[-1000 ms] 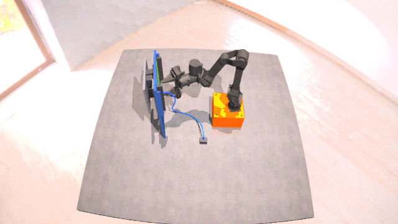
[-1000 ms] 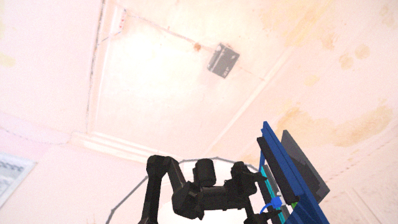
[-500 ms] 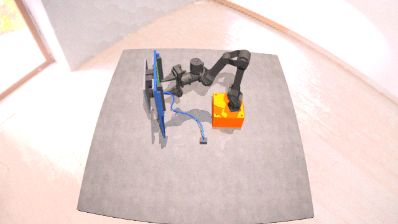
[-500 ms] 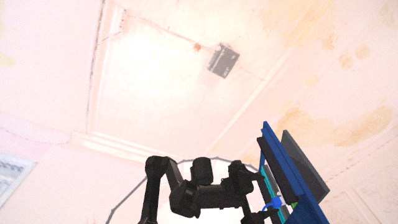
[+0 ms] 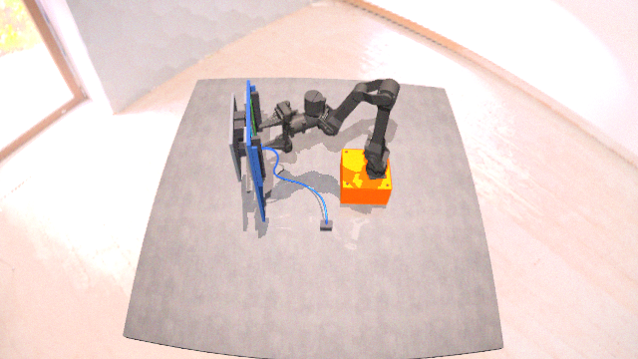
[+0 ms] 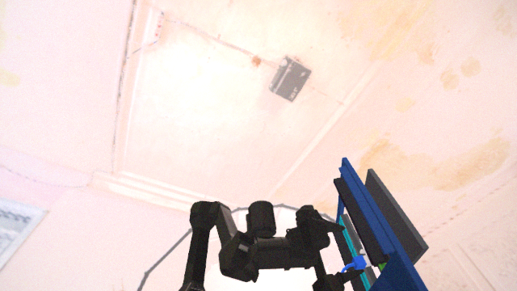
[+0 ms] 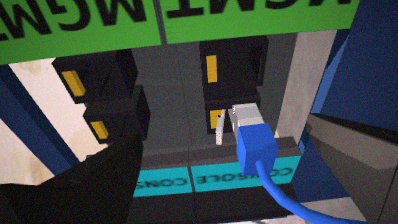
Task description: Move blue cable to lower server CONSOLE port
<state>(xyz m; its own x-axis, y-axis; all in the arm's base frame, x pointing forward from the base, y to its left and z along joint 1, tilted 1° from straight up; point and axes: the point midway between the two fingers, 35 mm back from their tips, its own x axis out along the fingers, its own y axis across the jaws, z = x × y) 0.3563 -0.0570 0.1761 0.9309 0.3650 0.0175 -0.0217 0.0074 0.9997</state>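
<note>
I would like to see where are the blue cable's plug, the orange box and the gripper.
plug [image 6: 359,262] [image 7: 257,148]: exterior and wrist views, blue body
orange box [image 5: 365,196]: top view, front side
gripper [image 5: 261,138]: top view, between fingertips

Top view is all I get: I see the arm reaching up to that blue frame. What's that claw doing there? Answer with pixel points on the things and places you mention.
Observer: In the wrist view, its open fingers stand either side of a blue plug [image 7: 257,149].
Visitor: Is the plug just blue?
Observer: No, it has a pale front end, nearest the ports.
Visitor: Any writing nearby?
Observer: Yes, a cyan label [image 7: 243,176] reading CONSOLE, upside down.
</note>
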